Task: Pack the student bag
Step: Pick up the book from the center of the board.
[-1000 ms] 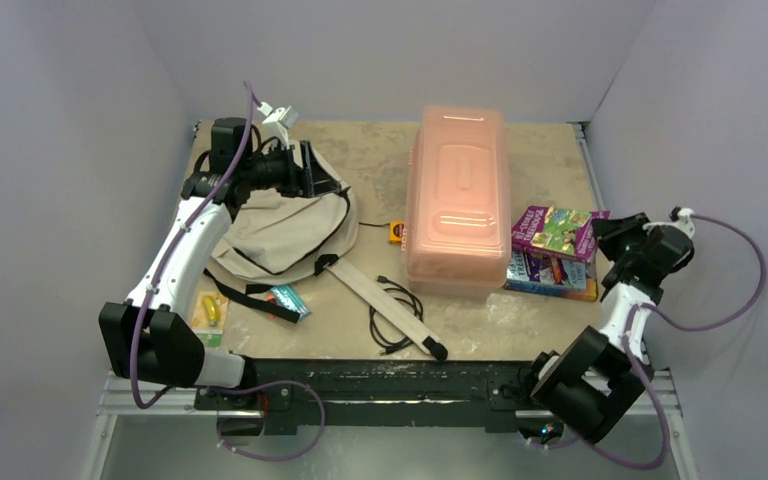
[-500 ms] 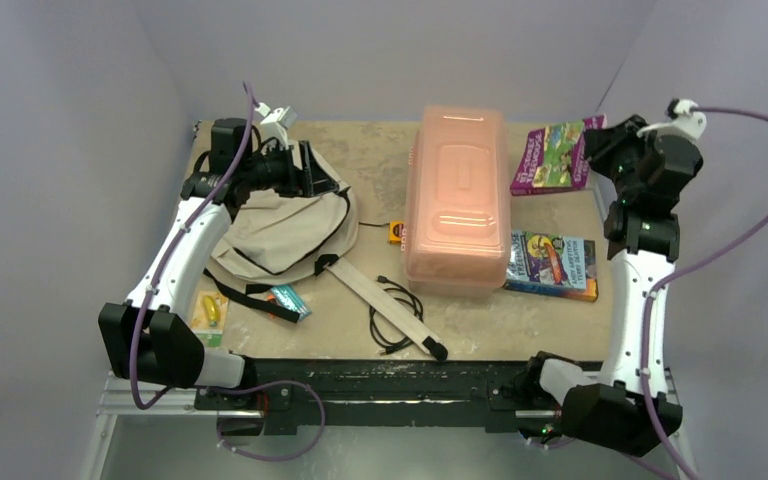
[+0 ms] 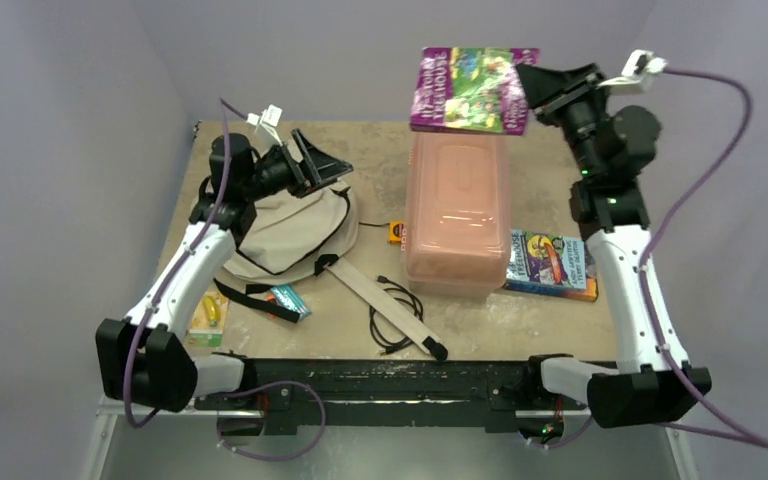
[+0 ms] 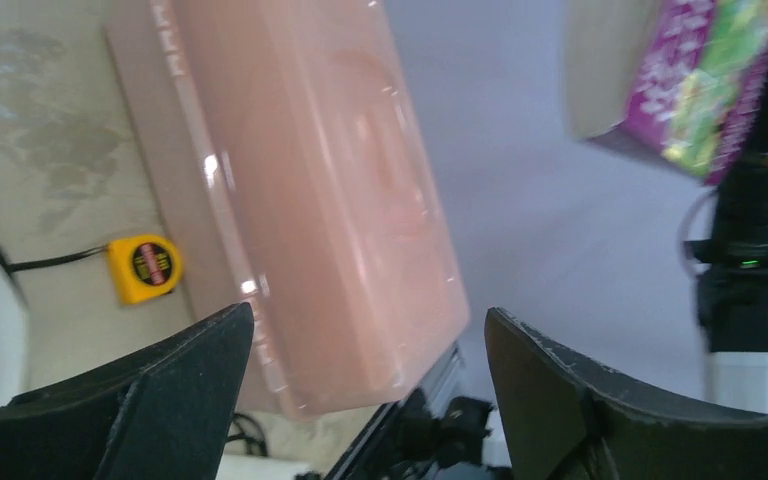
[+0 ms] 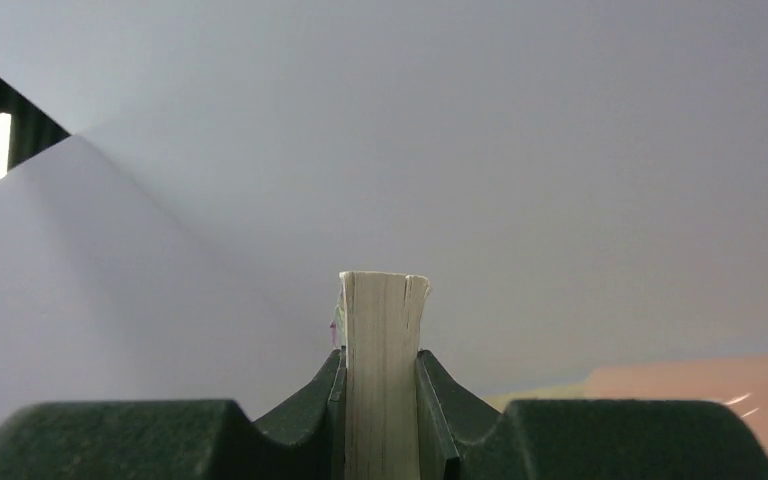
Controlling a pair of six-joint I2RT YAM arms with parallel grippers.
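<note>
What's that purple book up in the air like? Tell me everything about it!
The purple paperback book has a bright green cartoon picture and pale title lettering on its cover. It is closed, with cream page edges. The right gripper pinches it by one edge and holds it high in the air, cover facing the overhead camera, near the far end of the translucent pink plastic box. Nothing else touches it.

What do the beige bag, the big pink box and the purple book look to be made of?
Student bag: soft woven fabric, matte; it slumps and creases on the table.
Pink box: translucent plastic, glossy; light glints on its moulded lid.
Purple book: paper with a printed, probably coated cover; the right wrist view shows cream page edges.
</note>
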